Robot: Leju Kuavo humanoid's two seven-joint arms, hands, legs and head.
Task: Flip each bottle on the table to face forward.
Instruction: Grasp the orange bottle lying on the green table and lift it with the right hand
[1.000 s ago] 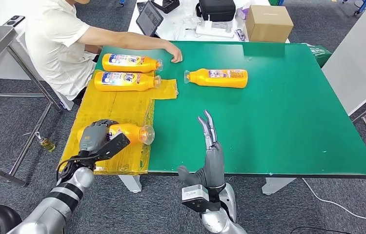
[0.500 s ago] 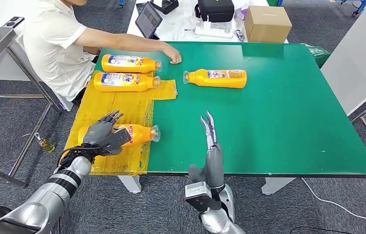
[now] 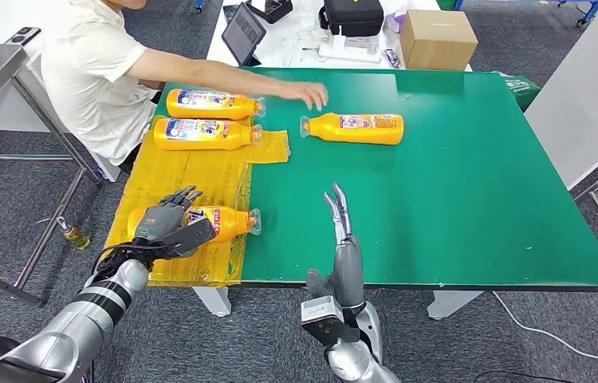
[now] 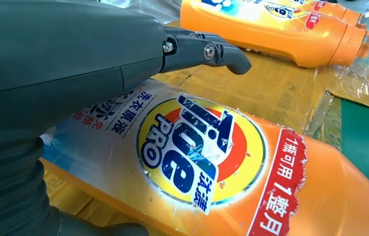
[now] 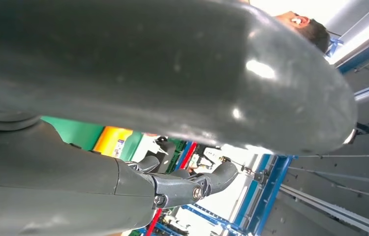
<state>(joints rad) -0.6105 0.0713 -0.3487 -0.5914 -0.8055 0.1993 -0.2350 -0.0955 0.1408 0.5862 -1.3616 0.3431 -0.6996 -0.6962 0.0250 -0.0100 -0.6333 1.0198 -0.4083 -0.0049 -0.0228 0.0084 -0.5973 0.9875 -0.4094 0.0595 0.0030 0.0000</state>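
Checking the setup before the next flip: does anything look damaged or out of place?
The yellow sheet is crumpled and hangs past the table edge. The label on the near bottle under the left hand looks scuffed. Nothing spilled.

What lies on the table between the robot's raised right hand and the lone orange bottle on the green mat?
Nothing: in the head view, only bare green mat separates the right hand from the lone bottle.
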